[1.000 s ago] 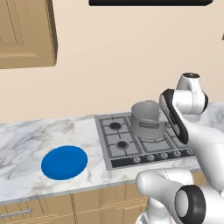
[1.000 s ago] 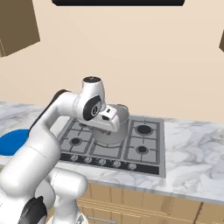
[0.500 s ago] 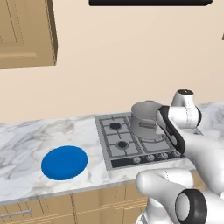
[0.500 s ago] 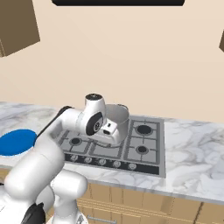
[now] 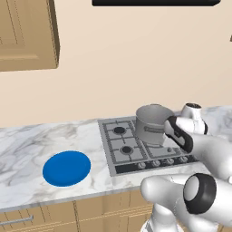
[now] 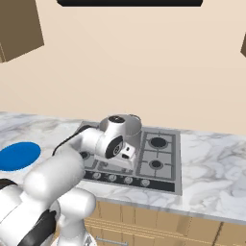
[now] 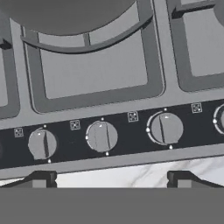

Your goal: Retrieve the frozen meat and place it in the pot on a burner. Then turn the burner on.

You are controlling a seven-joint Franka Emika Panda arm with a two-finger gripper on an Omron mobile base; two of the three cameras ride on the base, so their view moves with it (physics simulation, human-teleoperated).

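Brushed grey metal marks the cylindrical pot [image 5: 152, 123], which is seen standing on the middle burner of the grey gas cooktop [image 5: 118, 149]; its rolled rim and small side handle are shown in the left base view. In the right base view the pot [image 6: 132, 124] is partly hidden behind the arm's white wrist. The cooktop is set into a white marble-veined countertop [image 5: 27, 149], on which a round blue plate [image 5: 66, 167] is laid well apart from the cooktop, to its left. Light wooden cabinet fronts [image 5: 104, 208] are seen below the counter.

The two-finger gripper [image 7: 109, 178] is held low over the front edge of the cooktop, pointing down at the black control strip [image 7: 70, 144]. In the hand view its two dark fingertips [image 7: 41, 178] are set wide apart, with nothing between them, and a row of round grey knobs is framed above them; the middle knob [image 7: 102, 136] lies roughly between the tips, apart from them. The pot's base is seen at the top of that view. The frozen meat cannot be made out, as the pot's inside is not shown.
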